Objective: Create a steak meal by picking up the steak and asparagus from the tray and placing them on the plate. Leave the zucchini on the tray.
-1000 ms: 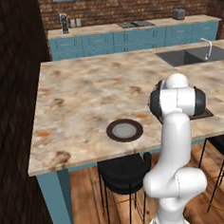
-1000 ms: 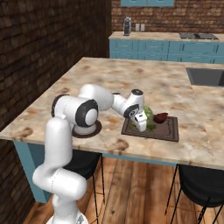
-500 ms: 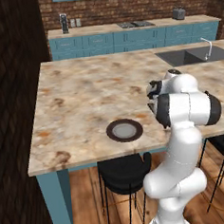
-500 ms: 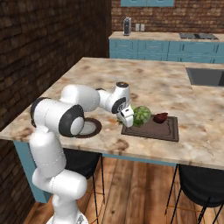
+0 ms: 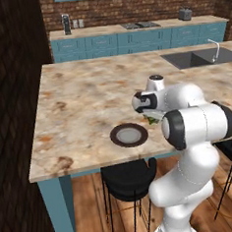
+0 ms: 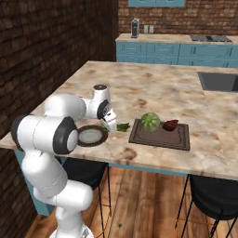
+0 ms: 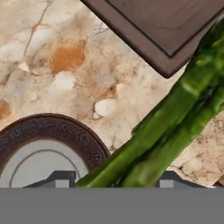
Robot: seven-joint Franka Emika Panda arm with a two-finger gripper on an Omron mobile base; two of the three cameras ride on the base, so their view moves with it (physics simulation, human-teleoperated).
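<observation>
Between tray (image 6: 160, 138) and plate (image 6: 91, 135) my gripper (image 6: 111, 125) pinches the asparagus (image 6: 122, 126), stalks trailing right; the plate lies just left.

Both base views look forward and down over the desk (image 5: 87, 105) from behind the arm, left and right, sharing the plate (image 5: 129, 135) and the far cabinets at 12 o'clock. The hand view sits very near the desk, the plate at 8 o'clock, the tray (image 7: 166, 30) at 1.

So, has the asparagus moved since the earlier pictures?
Yes. The asparagus, held in the gripper, has left the tray and moved left toward the plate.
</observation>
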